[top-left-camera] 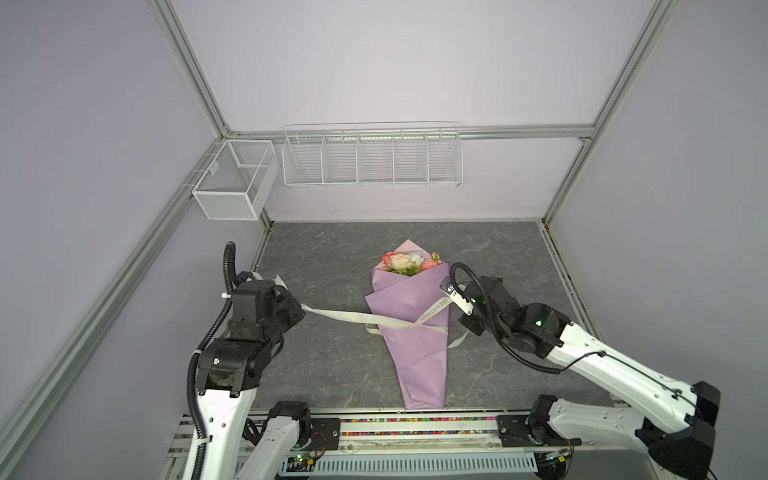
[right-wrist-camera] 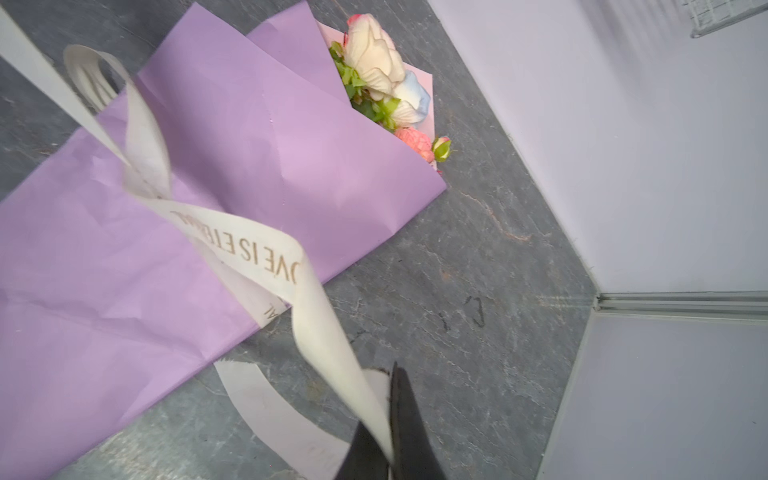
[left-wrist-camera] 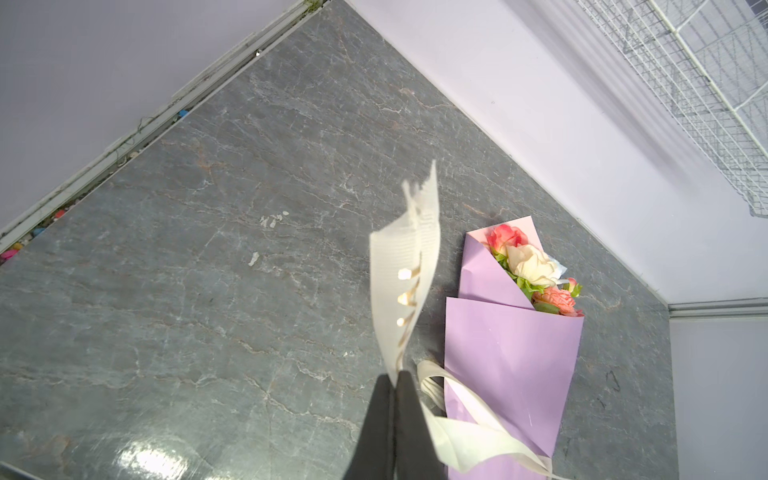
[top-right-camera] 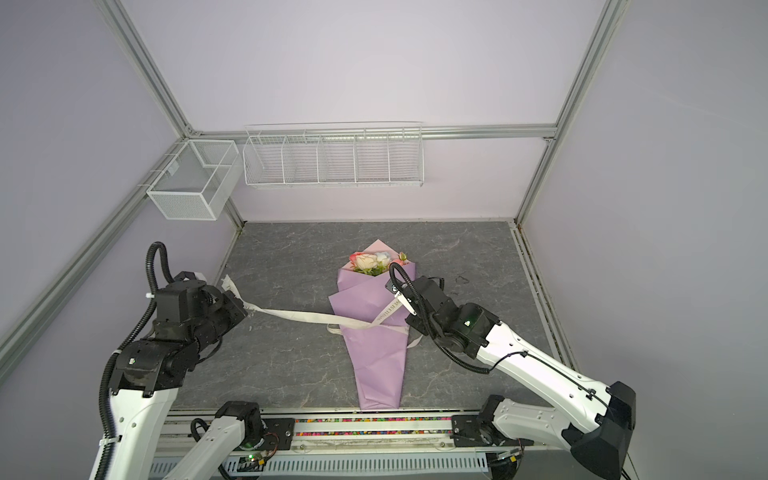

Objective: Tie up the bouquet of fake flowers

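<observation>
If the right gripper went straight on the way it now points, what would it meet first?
Probably the bare grey tabletop, just beside the lilac wrapping paper; the right gripper, shut on the ribbon, aims past its edge. Depth is hard to judge.

Soft even light, glare on tabletop (left-wrist-camera: 153, 457), ribbon (left-wrist-camera: 407, 270) blurred, bouquet (left-wrist-camera: 528, 262) sharp.

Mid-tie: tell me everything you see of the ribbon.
The ribbon is a long cream band with gold lettering. It loops around the lilac paper wrap at mid-length and crosses itself loosely on top, not pulled tight. The left claw pinches one frayed end, the right claw the other strand; a loose tail lies on the table.
</observation>
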`<state>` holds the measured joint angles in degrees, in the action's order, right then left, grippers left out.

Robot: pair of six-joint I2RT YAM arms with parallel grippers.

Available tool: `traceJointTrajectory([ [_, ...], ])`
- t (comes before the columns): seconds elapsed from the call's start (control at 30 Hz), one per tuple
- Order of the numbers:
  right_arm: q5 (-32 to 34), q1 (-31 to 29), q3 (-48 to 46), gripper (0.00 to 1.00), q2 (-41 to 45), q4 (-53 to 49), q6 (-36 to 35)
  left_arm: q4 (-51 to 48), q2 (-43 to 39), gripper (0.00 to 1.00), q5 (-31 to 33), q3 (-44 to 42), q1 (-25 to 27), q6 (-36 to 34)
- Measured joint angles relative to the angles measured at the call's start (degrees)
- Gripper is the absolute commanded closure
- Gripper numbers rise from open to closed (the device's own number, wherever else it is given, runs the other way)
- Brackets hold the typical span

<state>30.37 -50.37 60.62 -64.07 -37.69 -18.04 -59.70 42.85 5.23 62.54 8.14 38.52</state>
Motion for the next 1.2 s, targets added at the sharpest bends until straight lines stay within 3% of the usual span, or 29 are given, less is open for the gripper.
traceJointTrajectory([
  [0.3,5.1,1.7,1.7,0.92,-7.3,10.5,-9.0,-0.5,-5.5,1.0,-3.9,-14.1,0.0,3.7],
  [0.53,-4.0,3.6,5.9,0.91,-15.0,16.0,-8.0,-0.6,-10.0,1.0,-4.0,-12.7,0.0,4.7],
  [0.57,-5.1,3.6,6.7,0.91,-16.1,16.3,-7.8,-0.6,-10.3,0.97,-3.8,-12.8,0.0,5.0],
  [0.67,-6.6,3.6,10.3,0.92,-20.3,16.2,-6.8,-0.2,-10.7,0.65,-3.1,-14.5,0.0,6.2],
  [0.73,-7.0,3.6,12.0,0.92,-22.1,15.8,-6.1,0.0,-10.5,0.55,-2.6,-17.0,0.0,7.1],
  [0.93,-9.1,3.6,11.6,0.91,-20.1,15.8,-5.6,0.3,-9.4,0.47,-1.0,-21.0,0.0,9.2],
  [1.07,-10.5,3.6,9.8,0.91,-15.7,16.4,-5.5,5.6,-8.7,0.52,-3.8,-21.9,0.6,8.7],
  [1.2,-11.3,3.7,8.2,0.91,-12.8,17.2,-5.0,17.3,-4.3,0.53,-8.9,-25.7,9.3,6.1],
])
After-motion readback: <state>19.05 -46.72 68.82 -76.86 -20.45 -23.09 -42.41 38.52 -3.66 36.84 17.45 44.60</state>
